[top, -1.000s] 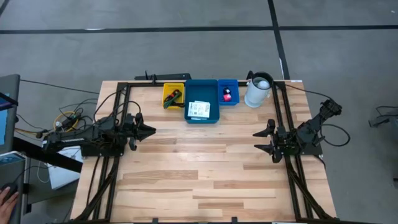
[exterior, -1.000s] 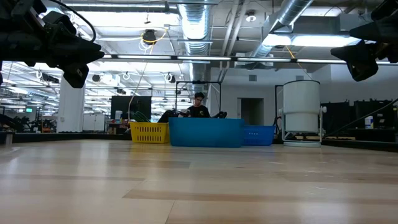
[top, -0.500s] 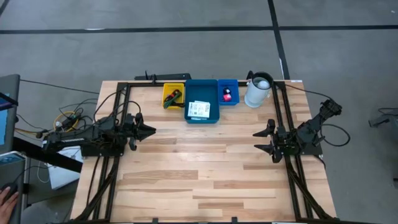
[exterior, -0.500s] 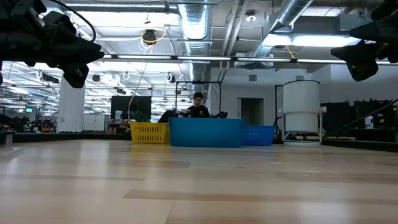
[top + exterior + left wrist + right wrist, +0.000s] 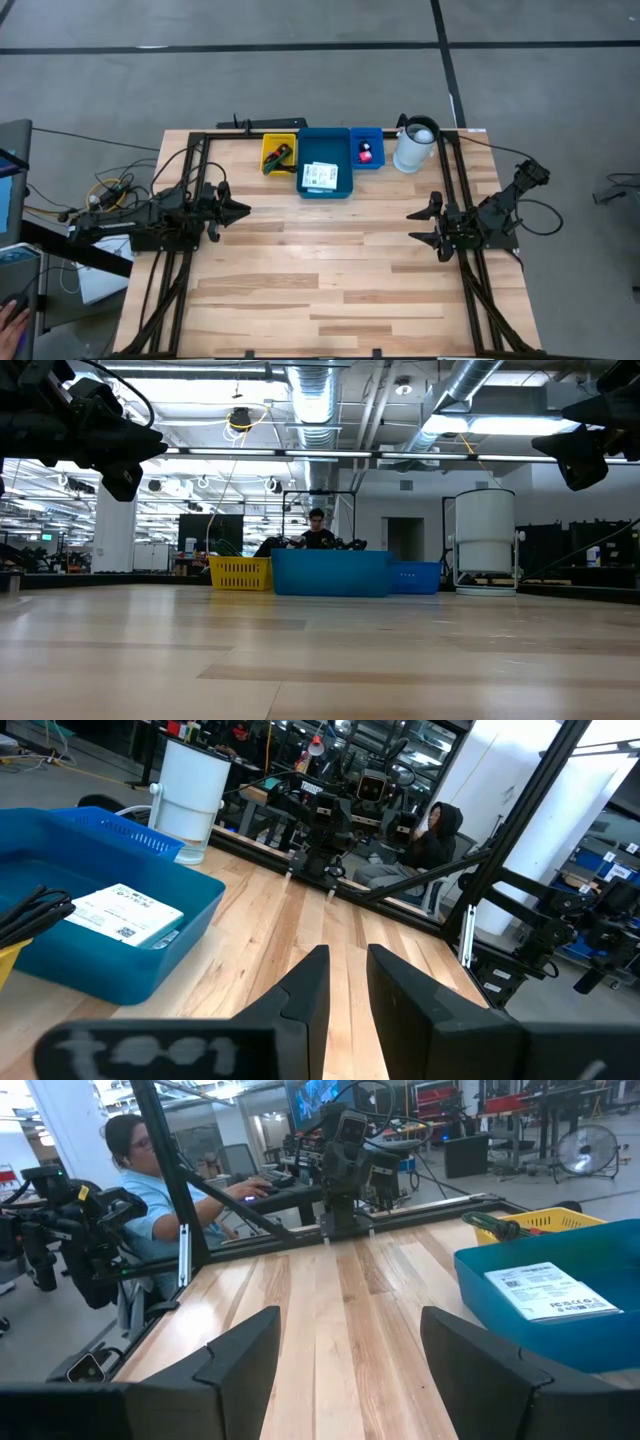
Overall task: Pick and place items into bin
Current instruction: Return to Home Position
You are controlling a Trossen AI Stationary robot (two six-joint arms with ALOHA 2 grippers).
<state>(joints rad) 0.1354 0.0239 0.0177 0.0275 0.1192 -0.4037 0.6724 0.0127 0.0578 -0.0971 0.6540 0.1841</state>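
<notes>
Change: nothing has budged in the last second, and both arms sit exactly where they were.
Left gripper [image 5: 243, 210]: parked over the left side of the wooden table [image 5: 320, 285] and pointing inward. Its fingers are almost together with just a thin slit between them, and they hold nothing.
Right gripper [image 5: 412, 227]: parked over the right side and facing the left one. Its fingers are spread wide and hold nothing.
Yellow bin [image 5: 269, 144]: at the far edge, with the green and black cables [image 5: 279, 155] lying inside.
Big blue bin [image 5: 325, 143]: just beside the yellow bin, with the white printed cards [image 5: 320, 177] on its floor.
Small blue bin [image 5: 375, 134]: on the big one's other side, with the pink round piece [image 5: 365, 153] inside.
White jug [image 5: 414, 146]: upright, next to the small blue bin.
</notes>
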